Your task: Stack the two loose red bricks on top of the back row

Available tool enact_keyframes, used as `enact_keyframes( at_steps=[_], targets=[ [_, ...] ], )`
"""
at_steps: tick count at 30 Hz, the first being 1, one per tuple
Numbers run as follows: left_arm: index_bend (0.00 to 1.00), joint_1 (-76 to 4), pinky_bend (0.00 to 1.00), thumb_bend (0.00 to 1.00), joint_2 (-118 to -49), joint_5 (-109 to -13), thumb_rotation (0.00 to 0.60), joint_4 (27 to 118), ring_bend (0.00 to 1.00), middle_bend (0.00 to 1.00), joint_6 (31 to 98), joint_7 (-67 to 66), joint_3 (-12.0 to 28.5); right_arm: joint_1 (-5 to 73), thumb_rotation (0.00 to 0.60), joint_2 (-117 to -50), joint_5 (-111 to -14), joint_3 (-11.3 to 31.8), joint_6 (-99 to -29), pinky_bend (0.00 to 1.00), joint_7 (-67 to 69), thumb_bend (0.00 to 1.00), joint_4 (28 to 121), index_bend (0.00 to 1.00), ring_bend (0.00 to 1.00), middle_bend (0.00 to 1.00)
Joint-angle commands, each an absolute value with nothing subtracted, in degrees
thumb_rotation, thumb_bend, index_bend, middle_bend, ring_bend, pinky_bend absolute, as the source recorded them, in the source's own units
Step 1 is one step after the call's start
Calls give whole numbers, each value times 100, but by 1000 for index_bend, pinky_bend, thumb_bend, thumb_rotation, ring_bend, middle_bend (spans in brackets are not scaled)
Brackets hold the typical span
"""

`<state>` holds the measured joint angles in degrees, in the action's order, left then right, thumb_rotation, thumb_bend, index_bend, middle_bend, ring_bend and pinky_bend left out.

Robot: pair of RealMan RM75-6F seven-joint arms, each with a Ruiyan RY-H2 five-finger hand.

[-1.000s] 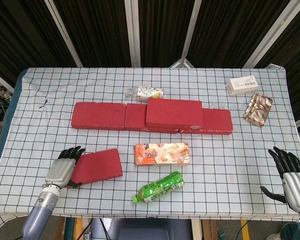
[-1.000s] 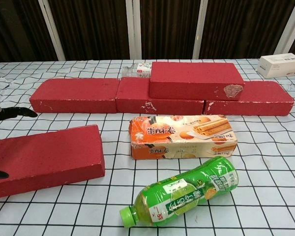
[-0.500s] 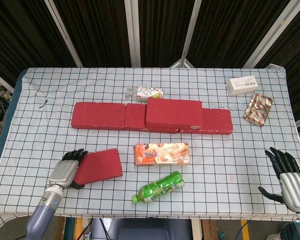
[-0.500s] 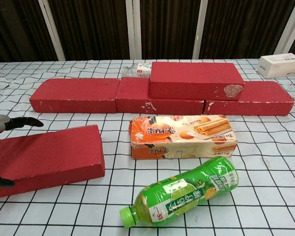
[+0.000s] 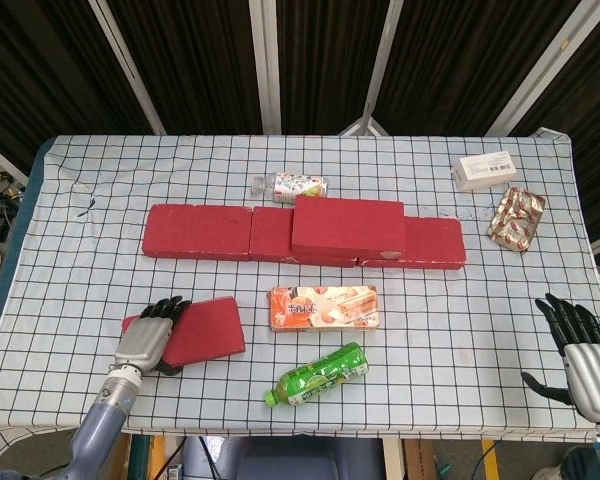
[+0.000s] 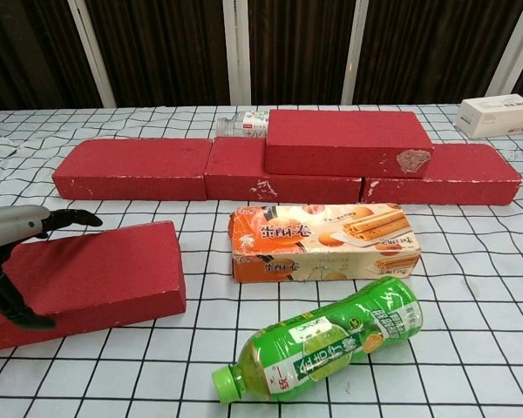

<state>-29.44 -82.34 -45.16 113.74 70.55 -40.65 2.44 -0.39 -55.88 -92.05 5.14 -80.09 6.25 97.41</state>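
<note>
Loose red brick (image 5: 202,331) flat on table, left robot hand (image 5: 147,338) open, reaching for it; right robot hand (image 5: 578,345) spread, holding nothing

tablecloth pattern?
White tablecloth with a black grid; clearest in head view.

Three red bricks form the back row (image 5: 200,231), lying flat end to end across the bench. One stacked brick (image 5: 348,224) already lies flat on top, over the middle and right bricks. The other loose brick (image 5: 205,331) lies flat nearer the front left, slightly skewed.
</note>
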Motion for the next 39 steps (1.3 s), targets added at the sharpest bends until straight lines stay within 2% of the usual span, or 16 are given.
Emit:
enact_keyframes(
  at_steps=[1,17,24,32,39],
  targets=[
    [0,-2977,149,0,-8282,-4472,600,11375,0,0,7133,-4137,236,-14,600,-5577,-9197,478,-8018,0,631,217,9748,0,0,0],
    [0,-3112,160,0,-8377,-4188,600,11264,0,7,7204,-4250,236,80,600,-5568,-9010,352,-8089,0,580,217,9803,0,0,0],
    [6,-3115,234,0,-8380,-4304,600,11221,77,154,7333,-4278,181,117,600,-5562,-8949,305,-8083,0,558,216,9837,0,0,0],
    [113,-3119,250,0,-8354,-4294,600,11202,104,206,7393,-4318,148,151,600,-5555,-8917,260,-8092,0,576,217,9857,0,0,0],
    [296,-3069,276,14,-8202,-4579,600,11289,156,275,7542,-4074,264,178,600,-5564,-8871,237,-8112,0,599,217,9858,0,0,0]
  ],
)
